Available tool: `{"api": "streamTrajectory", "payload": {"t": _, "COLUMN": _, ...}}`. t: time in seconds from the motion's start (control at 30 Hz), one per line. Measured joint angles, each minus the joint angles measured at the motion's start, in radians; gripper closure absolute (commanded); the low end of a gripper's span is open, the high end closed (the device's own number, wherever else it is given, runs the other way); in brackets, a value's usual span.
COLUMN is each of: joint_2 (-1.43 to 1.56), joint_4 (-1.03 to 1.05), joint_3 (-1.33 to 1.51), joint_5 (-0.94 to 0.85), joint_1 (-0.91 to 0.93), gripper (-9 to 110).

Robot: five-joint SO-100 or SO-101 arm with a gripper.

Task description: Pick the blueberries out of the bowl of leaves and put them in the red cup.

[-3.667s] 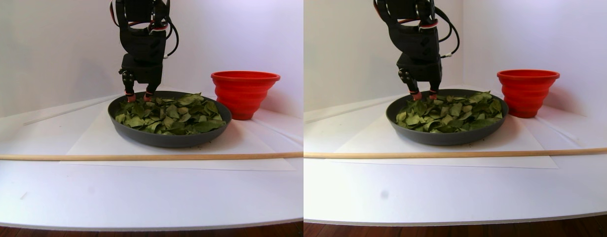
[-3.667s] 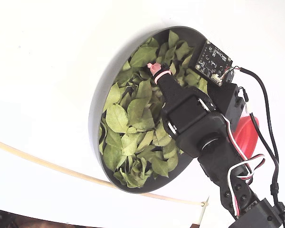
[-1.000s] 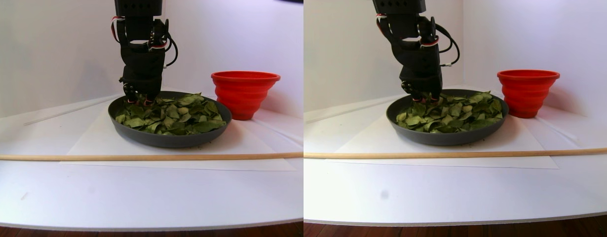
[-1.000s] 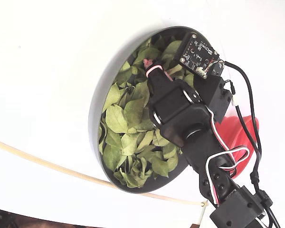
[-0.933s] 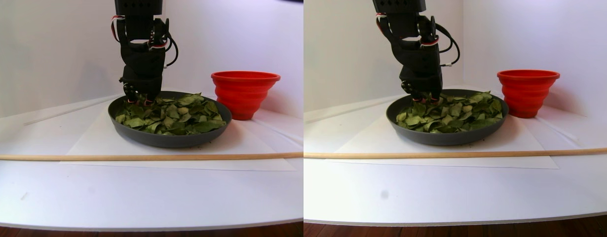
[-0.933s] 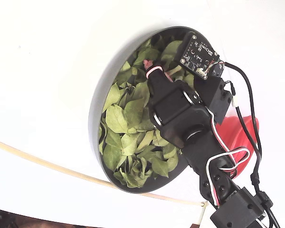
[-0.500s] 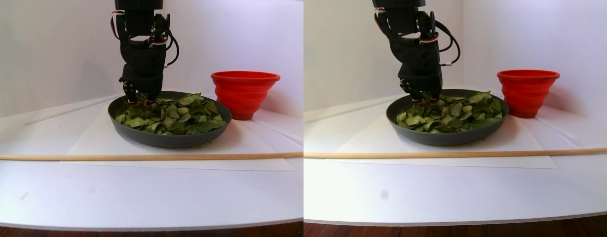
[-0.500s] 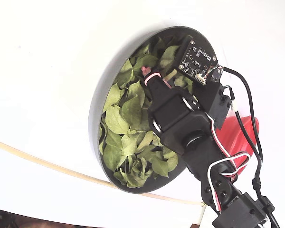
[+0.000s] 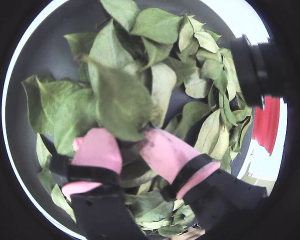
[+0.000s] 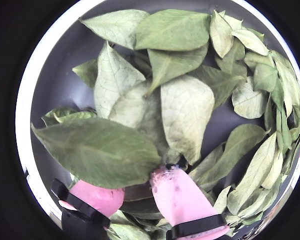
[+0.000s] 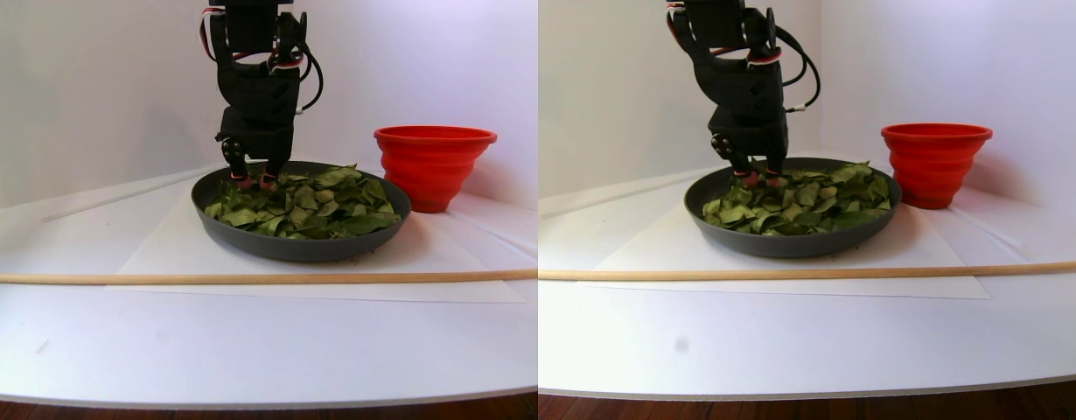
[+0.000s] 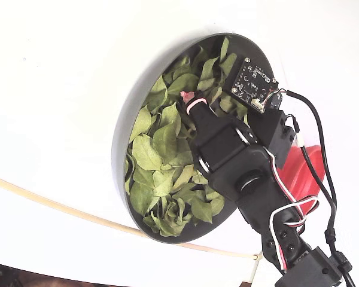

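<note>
Down in the bowl (image 11: 302,245), our tool (image 9: 130,150) has its two pink fingertips (image 10: 177,197) set among the leaves (image 10: 185,112), near the bowl's far left rim in the stereo pair view. In both wrist views we see a narrow gap between the pink pads, with dark leaf showing between them; whether they pinch anything we cannot tell. A large green leaf lies over the tips in a wrist view (image 10: 97,150), touching them. We cannot make out any blueberries in any view; only leaves show, heaped across the bowl and covering most of its dark grey floor.

From the fixed view we see the black arm (image 12: 239,170) reaching over the bowl from the lower right, a small circuit board (image 12: 253,84) on its side above the leaves. The bowl sits on a white sheet on the white worktop (image 11: 241,350). The red cup (image 11: 433,166) stands upright just beside the bowl, to its right and a little farther back in the stereo pair view. A thin wooden rod (image 11: 241,278) lies across the worktop on the near side of the bowl
</note>
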Motion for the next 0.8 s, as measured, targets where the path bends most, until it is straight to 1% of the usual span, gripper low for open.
{"api": "streamTrajectory", "payload": {"t": 0.8, "joint_2": 0.164, "joint_4": 0.092, "joint_3": 0.077, "joint_5": 0.000, "joint_1": 0.034, "gripper": 92}}
